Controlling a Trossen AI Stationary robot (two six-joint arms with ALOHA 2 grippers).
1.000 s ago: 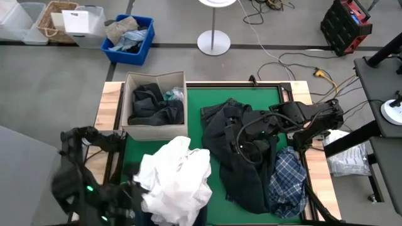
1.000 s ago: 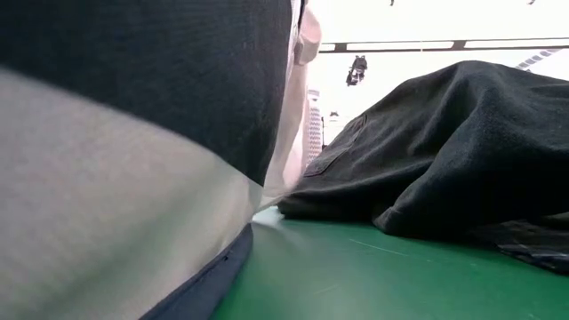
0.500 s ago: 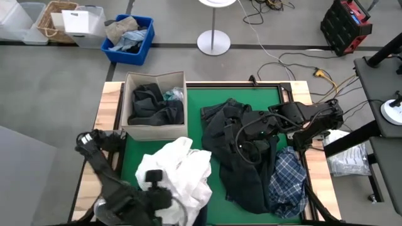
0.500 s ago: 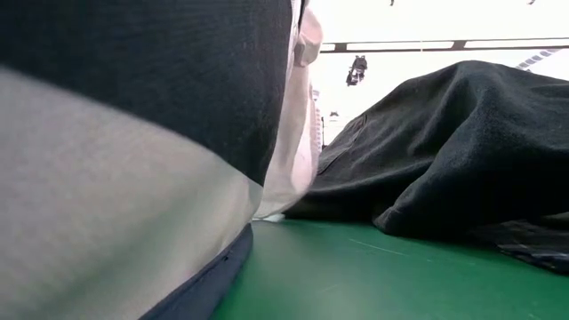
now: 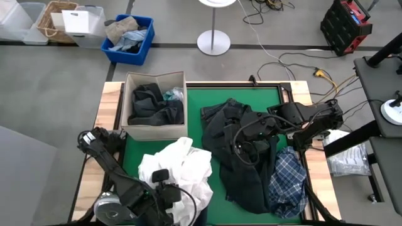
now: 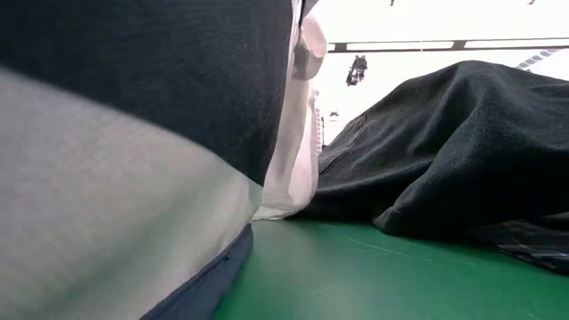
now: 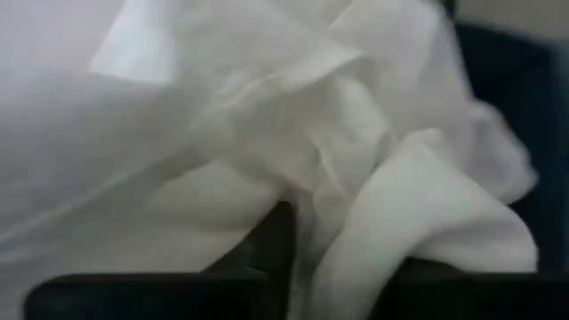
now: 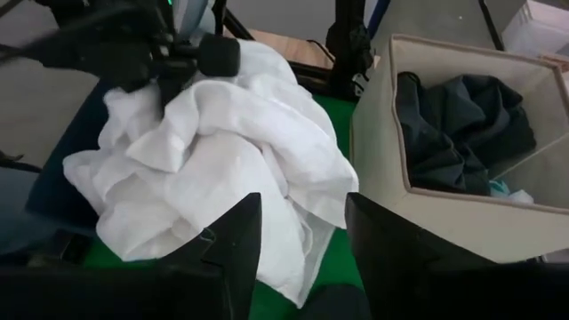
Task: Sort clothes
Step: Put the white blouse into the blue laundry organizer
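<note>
Clothes lie across the green mat (image 5: 191, 129) in the high view. Taking the beige fabric bin (image 5: 155, 83) at the mat's far-left corner as the landmark: dark garments (image 5: 154, 107) with a bit of light teal fill that bin; the white pile (image 5: 179, 176) sits just in front of the bin, toward the near edge; the dark heap (image 5: 242, 163) spreads to the right of the bin, over the mat's middle; the plaid shirt (image 5: 287, 182) lies farthest from the bin, at the near right. The left gripper (image 5: 164, 188) is down on the white pile's near side. The right gripper (image 5: 242, 147) rests over the dark heap.

From the low view, the dark heap (image 6: 444, 142) rises on the green mat (image 6: 373, 276), a fold of white cloth (image 6: 298, 133) hangs beside it, and a large dark and pale mass fills the near side.

Left wrist view: the left gripper (image 7: 342, 258) is buried in white cloth (image 7: 267, 116); two dark fingers show with fabric bunched between them, but I cannot tell whether it is gripping.

Right wrist view: the right gripper (image 8: 302, 240) has its fingers (image 8: 236, 240) spread apart, empty, facing the white pile (image 8: 222, 151), which lies just beside the bin (image 8: 418, 209).
</note>
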